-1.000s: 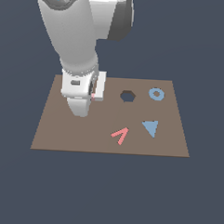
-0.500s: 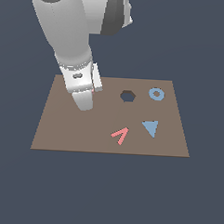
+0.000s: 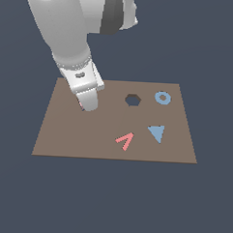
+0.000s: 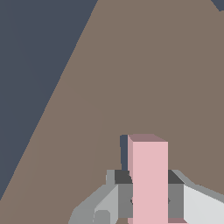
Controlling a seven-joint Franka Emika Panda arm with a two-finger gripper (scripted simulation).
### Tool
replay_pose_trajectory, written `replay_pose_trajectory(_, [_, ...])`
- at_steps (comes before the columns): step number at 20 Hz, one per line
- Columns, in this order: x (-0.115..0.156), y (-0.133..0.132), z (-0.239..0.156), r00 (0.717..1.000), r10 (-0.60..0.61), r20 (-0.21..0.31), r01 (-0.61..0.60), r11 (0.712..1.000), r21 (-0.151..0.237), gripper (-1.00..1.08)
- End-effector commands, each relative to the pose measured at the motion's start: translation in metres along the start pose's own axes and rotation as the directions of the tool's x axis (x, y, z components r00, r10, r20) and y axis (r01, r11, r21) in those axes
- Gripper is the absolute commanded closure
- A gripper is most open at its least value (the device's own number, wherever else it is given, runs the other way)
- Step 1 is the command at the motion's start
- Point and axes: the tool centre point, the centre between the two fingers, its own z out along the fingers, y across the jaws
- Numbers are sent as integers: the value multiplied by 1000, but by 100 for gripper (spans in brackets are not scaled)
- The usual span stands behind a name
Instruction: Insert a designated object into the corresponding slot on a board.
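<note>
My gripper (image 3: 88, 106) is low over the brown board (image 3: 59, 139), on the exterior view's left side. It is shut on the pale pink piece (image 4: 148, 175), which stands up between the grey fingers (image 4: 120, 199) in the wrist view. Only a sliver of pink (image 3: 81, 106) shows beside the fingers in the exterior view. A narrow dark strip (image 4: 124, 152), perhaps part of the L-shaped slot, shows on the board (image 4: 144, 65) right beside the pink piece. In the exterior view the arm hides the slot.
On the board are a dark hexagonal hole (image 3: 133, 100), a blue ring (image 3: 162, 97), a blue triangle (image 3: 157, 133) and a red V-shaped piece (image 3: 125, 140). All lie on the exterior view's right of the gripper.
The arm has leaned toward the exterior view's left, and the gripper tip has shifted slightly back. The bit of pink seen on the gripper's right earlier no longer shows there.
</note>
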Motion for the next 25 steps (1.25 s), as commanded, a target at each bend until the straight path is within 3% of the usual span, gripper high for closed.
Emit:
replay_pose_trajectory(1, [-1,-1,0,1000,-27,0,27,1000,0,108])
replay_pose_trajectory(15, [-3,-3,10,999,-50,0,50,999,0,108])
replay_pose_trajectory(16, [-3,-3,10,999,-50,0,50,999,0,-92])
replay_pose_trajectory(25, [-3,-3,10,999,-50,0,50,999,0,-92])
